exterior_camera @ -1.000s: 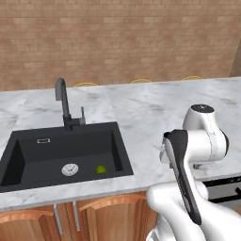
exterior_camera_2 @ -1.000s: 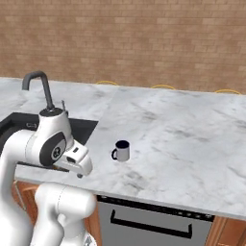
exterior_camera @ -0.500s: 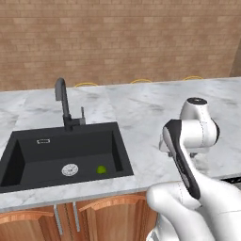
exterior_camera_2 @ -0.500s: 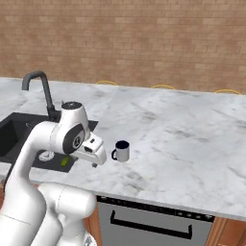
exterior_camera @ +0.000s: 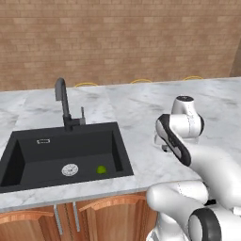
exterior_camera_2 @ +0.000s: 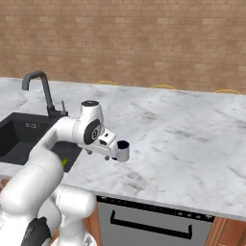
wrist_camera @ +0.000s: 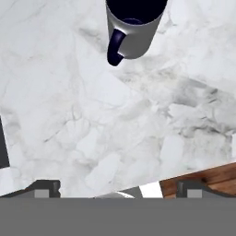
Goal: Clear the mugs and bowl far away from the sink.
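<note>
Grey mug (wrist_camera: 133, 28) with dark navy handle and inside, top of my hand view.
My gripper (exterior_camera_2: 98, 154) is open, empty; white marble counter (exterior_camera_2: 182, 139), brick wall (exterior_camera_2: 144, 43).

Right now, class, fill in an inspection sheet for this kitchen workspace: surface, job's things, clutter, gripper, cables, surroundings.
Surface: grey-white marble counter.
Job's things: one grey mug with dark inside and dark handle, upright on the counter right of the black sink; no bowl seen.
Clutter: small green item in the sink beside the round drain.
Gripper: gripper open, holding nothing, close beside the mug, not touching.
Cables: nothing seen.
Surroundings: brick wall, black faucet, wooden cabinets.
</note>
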Controlling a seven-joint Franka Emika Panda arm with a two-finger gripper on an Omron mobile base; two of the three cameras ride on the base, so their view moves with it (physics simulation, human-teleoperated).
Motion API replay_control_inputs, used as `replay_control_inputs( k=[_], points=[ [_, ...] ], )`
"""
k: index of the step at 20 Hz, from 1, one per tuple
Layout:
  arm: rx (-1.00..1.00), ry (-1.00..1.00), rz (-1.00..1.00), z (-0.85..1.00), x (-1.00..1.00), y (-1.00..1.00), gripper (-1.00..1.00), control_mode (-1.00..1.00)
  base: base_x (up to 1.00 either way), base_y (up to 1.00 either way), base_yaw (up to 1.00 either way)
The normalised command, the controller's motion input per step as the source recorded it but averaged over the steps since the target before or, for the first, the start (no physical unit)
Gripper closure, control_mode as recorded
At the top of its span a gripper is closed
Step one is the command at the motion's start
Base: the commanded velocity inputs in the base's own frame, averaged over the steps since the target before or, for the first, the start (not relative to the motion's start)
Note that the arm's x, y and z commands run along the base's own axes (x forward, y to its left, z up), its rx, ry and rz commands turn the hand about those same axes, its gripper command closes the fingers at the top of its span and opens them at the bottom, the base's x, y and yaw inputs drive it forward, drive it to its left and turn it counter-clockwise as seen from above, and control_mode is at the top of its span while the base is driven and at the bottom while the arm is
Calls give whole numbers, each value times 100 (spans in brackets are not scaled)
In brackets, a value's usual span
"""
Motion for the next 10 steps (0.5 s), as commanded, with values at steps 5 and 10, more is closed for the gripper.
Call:
replay_control_inputs(
  k=[5,10],
  points=[
    [0,0,0,-43,31,-28,-100,-100,0,0,0],
    [0,-6,-2,-33,27,-6,-100,-100,0,0,0]
  ],
)
